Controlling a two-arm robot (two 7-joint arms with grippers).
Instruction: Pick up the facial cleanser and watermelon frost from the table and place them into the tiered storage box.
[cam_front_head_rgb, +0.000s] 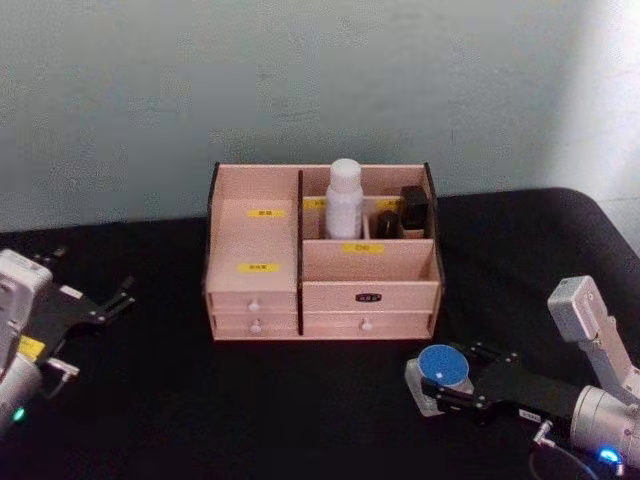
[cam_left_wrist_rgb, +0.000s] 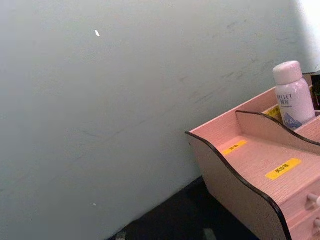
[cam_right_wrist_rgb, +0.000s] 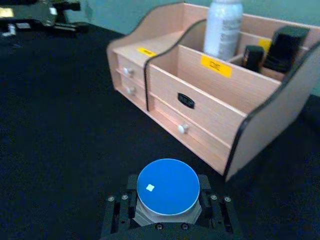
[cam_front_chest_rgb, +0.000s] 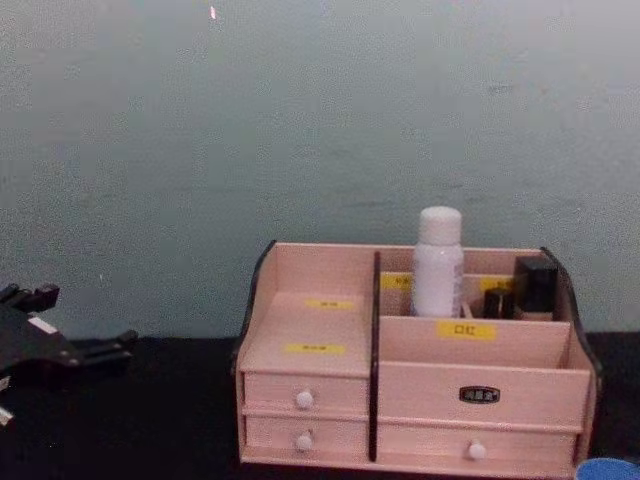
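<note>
Now the right gripper (cam_front_head_rgb: 447, 380) is closed around a small round jar with a flat blue lid (cam_right_wrist_rgb: 168, 186), one finger on each side. The jar is down by the black table (cam_front_head_rgb: 200, 410), in front of the pale pink wooden storage box with steps, yellow labels and white-knobbed drawers (cam_front_head_rgb: 330, 297), toward its right end. The left gripper (cam_front_head_rgb: 127, 291) waits well to the left of the storage box, fingers spread, holding nothing.

What could go wrong? The jar looks smooth and round, so it could slip out if the grip is weak. It must go up and over the front wall of the storage box. A low path would bump that wall and push the box back. Behind that wall stands a tall white plastic bottle (cam_front_head_rgb: 343, 198), with two small dark things (cam_front_head_rgb: 410, 212) to its right. A careless drop there could tip them.

The fingers hide most of the jar's sides. I cannot read the yellow labels. I cannot tell what the dark things are, which of the two named things the jar is, or whether it touches the table.
</note>
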